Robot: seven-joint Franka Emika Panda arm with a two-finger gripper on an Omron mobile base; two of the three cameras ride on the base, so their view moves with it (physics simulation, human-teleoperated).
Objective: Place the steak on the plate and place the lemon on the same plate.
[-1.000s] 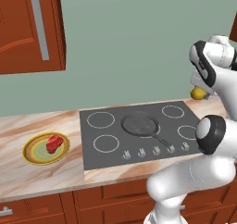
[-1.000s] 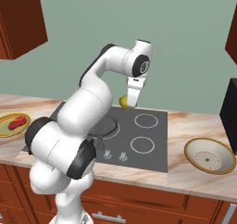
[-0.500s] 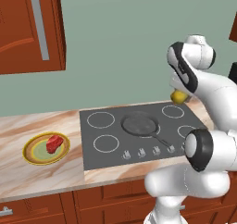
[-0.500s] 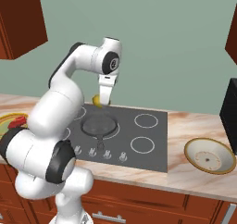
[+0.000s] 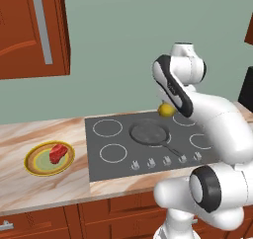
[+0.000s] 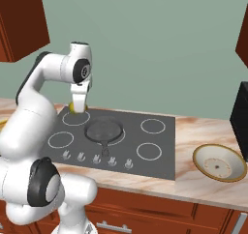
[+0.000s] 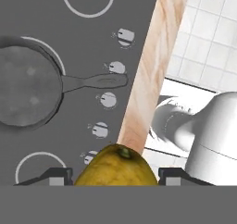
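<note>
Swinging left across the stove, the gripper (image 7: 115, 172) stays clamped on the lemon (image 5: 166, 110), carrying it high toward the plate (image 5: 34, 166) where the steak (image 5: 58, 152) already lies

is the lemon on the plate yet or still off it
Off it: the lemon is held in the gripper above the stove; the plate holds the steak.

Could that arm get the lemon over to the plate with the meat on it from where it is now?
Probably yes. The end effector holds the lemon above the stove, and nothing stands between it and the plate, where the steak leaves bare room.
</note>
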